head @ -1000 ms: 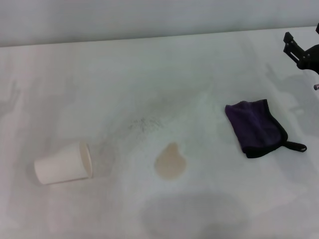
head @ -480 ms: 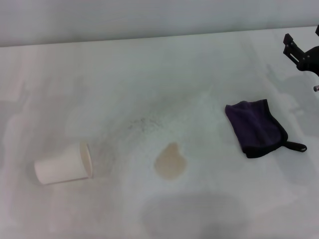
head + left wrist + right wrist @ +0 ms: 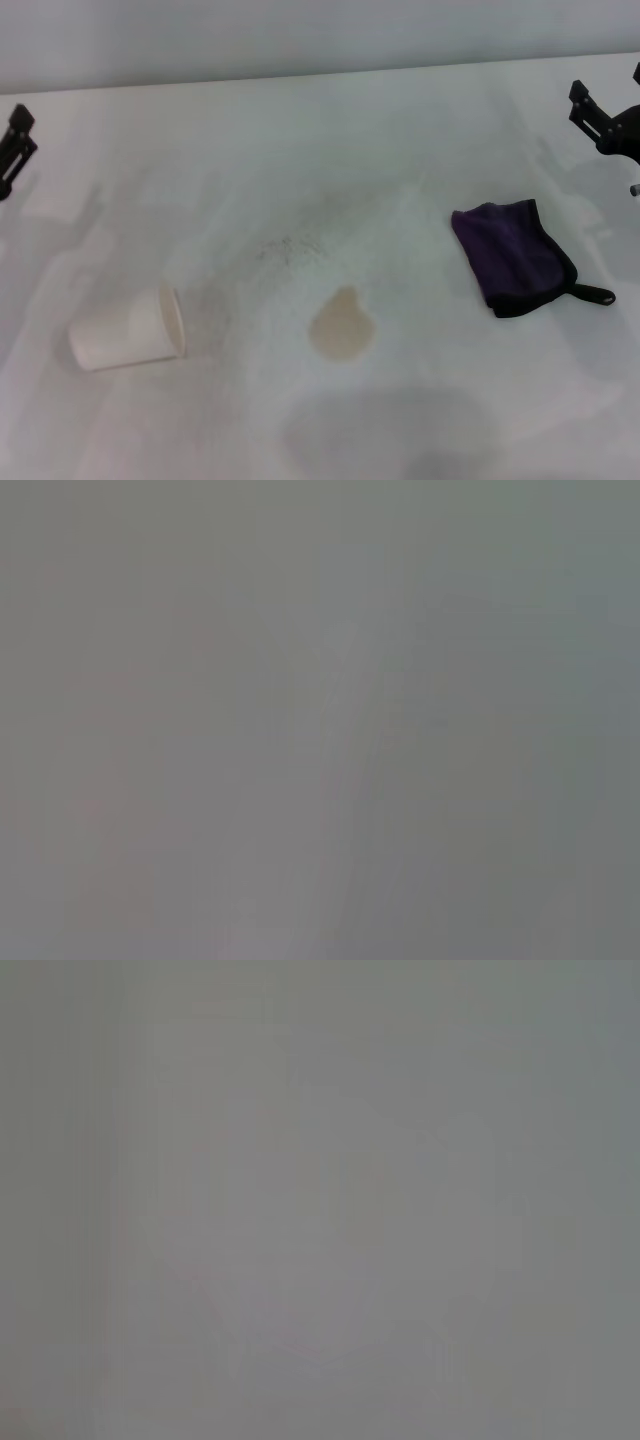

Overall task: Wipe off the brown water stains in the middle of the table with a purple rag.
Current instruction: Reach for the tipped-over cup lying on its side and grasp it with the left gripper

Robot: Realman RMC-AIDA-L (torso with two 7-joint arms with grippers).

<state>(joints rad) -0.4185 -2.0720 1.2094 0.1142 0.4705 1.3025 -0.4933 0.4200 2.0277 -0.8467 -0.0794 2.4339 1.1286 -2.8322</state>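
Observation:
The brown water stain [image 3: 341, 325] is a small tan puddle on the white table [image 3: 330, 150], near its middle. The purple rag [image 3: 513, 256] lies folded to the stain's right, its black loop at the near right corner. My right gripper [image 3: 608, 118] is at the right edge of the head view, beyond the rag and apart from it. My left gripper [image 3: 14, 148] shows at the left edge, far from the stain. Both wrist views show only plain grey.
A white paper cup [image 3: 128, 329] lies on its side at the near left, mouth toward the stain. Faint grey speckles [image 3: 290, 247] mark the table beyond the stain.
My left gripper has come into view at the left edge. My right gripper has shifted slightly down and right. The rag, stain and cup have not moved.

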